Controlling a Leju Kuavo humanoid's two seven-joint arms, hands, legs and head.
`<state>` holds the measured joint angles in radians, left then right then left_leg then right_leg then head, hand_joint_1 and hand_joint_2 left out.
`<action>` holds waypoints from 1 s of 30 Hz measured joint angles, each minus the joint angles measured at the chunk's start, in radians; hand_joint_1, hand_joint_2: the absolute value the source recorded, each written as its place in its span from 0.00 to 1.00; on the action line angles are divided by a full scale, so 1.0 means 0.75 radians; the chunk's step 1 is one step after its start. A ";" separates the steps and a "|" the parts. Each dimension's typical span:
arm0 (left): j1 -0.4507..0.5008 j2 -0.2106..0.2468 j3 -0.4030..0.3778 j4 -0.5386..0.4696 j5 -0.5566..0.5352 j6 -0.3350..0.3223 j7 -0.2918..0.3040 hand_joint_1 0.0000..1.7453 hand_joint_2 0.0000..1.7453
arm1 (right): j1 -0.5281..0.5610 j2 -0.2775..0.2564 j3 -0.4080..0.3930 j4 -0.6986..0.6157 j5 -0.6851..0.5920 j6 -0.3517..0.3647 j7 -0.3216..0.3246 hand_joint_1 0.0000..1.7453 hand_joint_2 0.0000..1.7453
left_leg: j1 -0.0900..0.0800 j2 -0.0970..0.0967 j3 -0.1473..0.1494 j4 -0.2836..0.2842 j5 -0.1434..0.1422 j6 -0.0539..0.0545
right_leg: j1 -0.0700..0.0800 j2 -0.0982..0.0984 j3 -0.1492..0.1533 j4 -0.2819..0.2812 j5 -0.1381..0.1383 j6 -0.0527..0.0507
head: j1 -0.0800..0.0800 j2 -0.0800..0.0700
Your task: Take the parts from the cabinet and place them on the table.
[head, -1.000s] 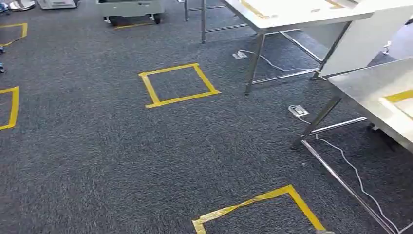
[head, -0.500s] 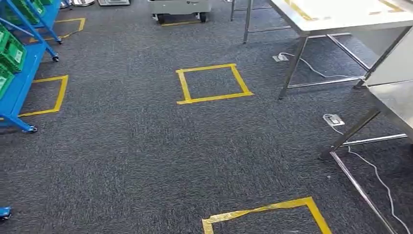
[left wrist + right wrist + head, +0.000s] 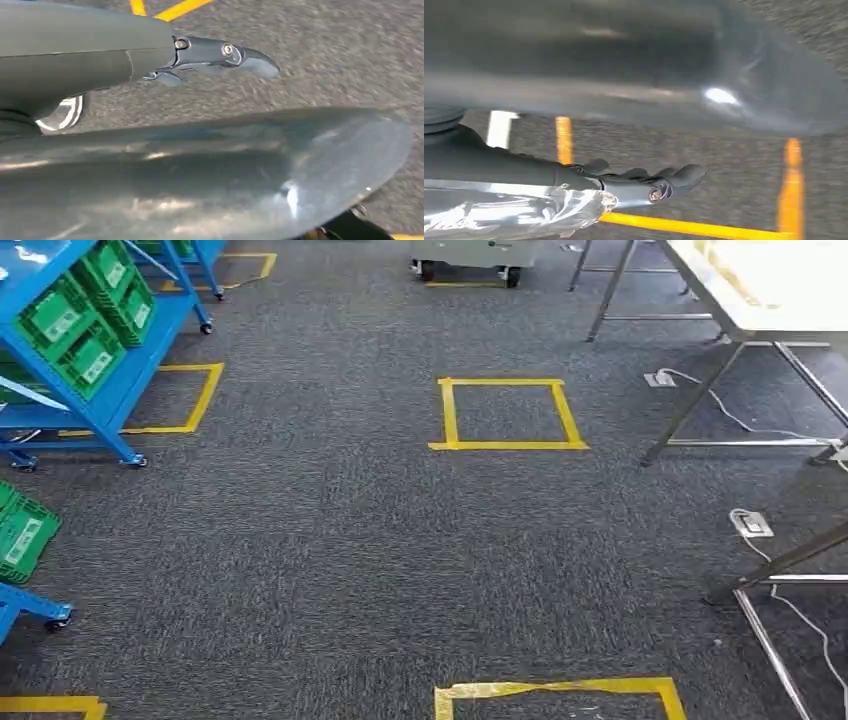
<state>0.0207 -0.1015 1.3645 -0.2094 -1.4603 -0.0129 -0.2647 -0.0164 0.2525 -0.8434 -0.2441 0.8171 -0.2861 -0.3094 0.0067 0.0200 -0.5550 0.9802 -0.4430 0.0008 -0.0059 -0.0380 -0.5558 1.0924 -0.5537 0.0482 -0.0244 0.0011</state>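
Note:
The blue cabinet rack (image 3: 150, 340) stands at the left on castors, with green bins (image 3: 62, 315) on its slanted shelves. What lies inside the bins is hidden. Another green bin (image 3: 22, 532) sits on the floor beside a second blue frame at the near left. The white-topped table (image 3: 790, 285) is at the far right. My left hand (image 3: 210, 52) hangs over the carpet with fingers stretched out, holding nothing. My right hand (image 3: 644, 182) likewise hangs over the floor with straight fingers and nothing in it.
Yellow tape squares (image 3: 507, 415) mark the dark carpet, one in the middle, one at the near edge (image 3: 560, 695). A floor socket (image 3: 750, 523) with a cable lies by the steel legs (image 3: 775, 565) of a nearer table. A wheeled cart (image 3: 470, 255) stands at the back.
The camera has turned to the left: the blue rack with green bins has come into the picture, and the tables have slid toward the right edge.

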 joint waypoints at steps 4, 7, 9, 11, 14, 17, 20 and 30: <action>-0.007 0.002 0.000 -0.001 -0.013 0.005 0.002 0.00 0.00 | 0.003 0.000 -0.001 0.008 -0.005 -0.009 -0.012 0.00 0.00 | -0.005 -0.078 -0.004 0.000 0.004 0.009 | 0.002 0.046 -0.166 0.326 -0.108 -0.005 | 0.006 -0.001; -0.003 0.002 0.000 -0.001 -0.018 0.005 0.002 0.00 0.00 | 0.000 0.000 -0.001 0.008 -0.005 -0.010 -0.015 0.00 0.00 | -0.005 -0.139 0.001 0.001 0.006 0.005 | 0.003 0.076 -0.051 0.058 0.063 -0.023 | 0.007 -0.001; -0.007 0.004 0.000 -0.001 -0.024 0.004 -0.005 0.00 0.00 | -0.001 0.000 -0.001 0.011 -0.006 -0.010 -0.021 0.00 0.00 | -0.012 -0.170 -0.007 0.010 0.005 -0.009 | -0.006 0.167 0.012 -0.095 0.093 -0.027 | 0.006 -0.001; -0.001 0.010 0.000 -0.002 -0.030 -0.002 -0.029 0.00 0.00 | -0.003 0.000 -0.001 0.015 -0.012 -0.009 -0.020 0.00 0.00 | -0.003 -0.194 -0.016 0.004 0.013 -0.025 | 0.002 0.141 0.016 -0.090 0.096 -0.030 | 0.004 -0.001; 0.009 0.012 -0.001 -0.001 -0.045 -0.020 -0.054 0.00 0.00 | -0.006 0.002 -0.004 0.018 -0.020 -0.011 -0.011 0.00 0.00 | -0.001 -0.168 -0.028 0.014 0.004 -0.047 | -0.002 0.095 0.018 -0.106 0.114 -0.059 | 0.003 -0.001; -0.003 0.016 -0.001 -0.002 -0.051 -0.033 -0.063 0.00 0.00 | 0.001 0.002 -0.009 0.018 -0.035 -0.010 -0.024 0.00 0.00 | -0.005 -0.057 -0.159 0.280 -0.151 -0.060 | 0.004 0.040 0.016 -0.112 0.114 -0.073 | -0.011 -0.001; 0.000 0.021 -0.001 -0.002 -0.065 -0.050 -0.065 0.00 0.00 | 0.000 0.002 -0.018 0.018 -0.044 -0.010 -0.035 0.00 0.00 | -0.002 -0.042 -0.207 0.388 -0.155 -0.067 | 0.005 -0.014 0.015 -0.112 0.112 -0.074 | -0.012 -0.001; 0.000 0.037 -0.004 -0.001 -0.107 -0.090 -0.094 0.00 0.00 | -0.007 -0.007 -0.048 0.018 -0.046 0.065 -0.063 0.00 0.00 | 0.001 0.015 -0.002 0.000 0.003 -0.010 | 0.013 -0.023 0.009 -0.020 0.036 -0.009 | 0.001 -0.001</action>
<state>0.0210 -0.0736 1.3615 -0.2102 -1.5404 -0.0801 -0.3349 -0.0217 0.2472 -0.8796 -0.2304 0.7828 -0.2377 -0.3563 0.0071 0.0313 -0.5568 0.9799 -0.4407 -0.0070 0.0036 -0.0556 -0.5492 1.0772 -0.5264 0.0415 -0.0236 0.0008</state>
